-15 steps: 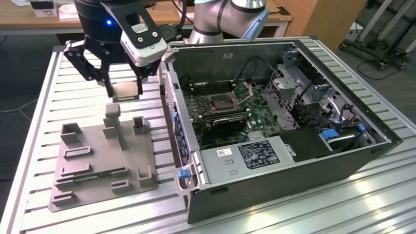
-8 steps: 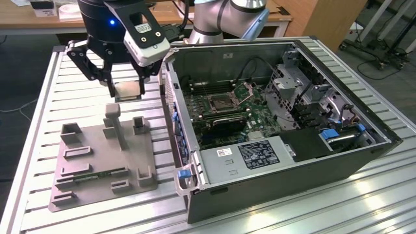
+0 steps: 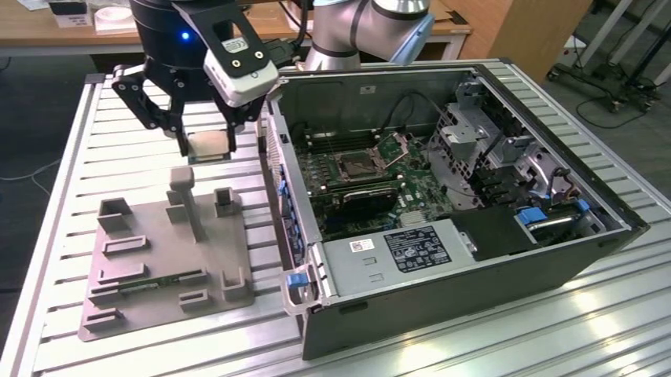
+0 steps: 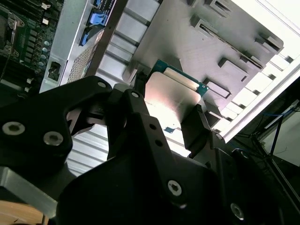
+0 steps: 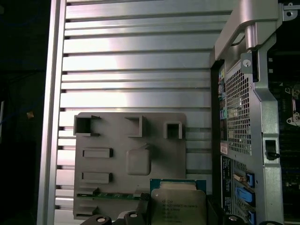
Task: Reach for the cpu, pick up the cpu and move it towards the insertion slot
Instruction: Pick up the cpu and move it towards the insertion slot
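hand (image 4: pixel 168 108) holds cpu (image 5: pixel 178 206) near tray (image 5: pixel 117 140), case wall (image 3: pixel 275 157) between it and insertion slot (image 3: pixel 357 166)

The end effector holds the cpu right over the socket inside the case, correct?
No. The end effector does hold the cpu, but outside the case, near the tray, well short of the socket. The exterior view shows it.

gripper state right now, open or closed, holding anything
Gripper: closed on the cpu, held up off the table.
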Controlling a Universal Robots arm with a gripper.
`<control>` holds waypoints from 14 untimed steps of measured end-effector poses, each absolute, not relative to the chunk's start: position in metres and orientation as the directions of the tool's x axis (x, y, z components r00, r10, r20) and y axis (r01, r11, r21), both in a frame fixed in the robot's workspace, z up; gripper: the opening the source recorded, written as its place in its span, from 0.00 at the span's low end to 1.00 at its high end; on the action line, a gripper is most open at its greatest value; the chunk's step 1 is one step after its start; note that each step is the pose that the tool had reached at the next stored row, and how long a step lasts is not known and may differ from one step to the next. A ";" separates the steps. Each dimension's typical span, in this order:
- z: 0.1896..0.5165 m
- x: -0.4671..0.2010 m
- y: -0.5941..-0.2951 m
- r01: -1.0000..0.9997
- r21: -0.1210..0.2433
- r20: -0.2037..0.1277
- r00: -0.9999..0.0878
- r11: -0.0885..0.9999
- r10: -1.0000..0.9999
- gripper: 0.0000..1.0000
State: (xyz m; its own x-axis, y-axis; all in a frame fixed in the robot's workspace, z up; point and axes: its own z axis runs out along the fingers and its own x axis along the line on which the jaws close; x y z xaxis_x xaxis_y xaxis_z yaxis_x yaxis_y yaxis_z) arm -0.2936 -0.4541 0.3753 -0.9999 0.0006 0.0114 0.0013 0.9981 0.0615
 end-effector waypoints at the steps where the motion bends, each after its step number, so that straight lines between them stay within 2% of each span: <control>1: 0.375 -0.293 -0.454 0.001 0.062 0.011 -1.000 0.998 0.001 0.55; 14: 0.375 -0.289 -0.454 0.001 0.062 0.011 -1.000 0.998 0.001 0.55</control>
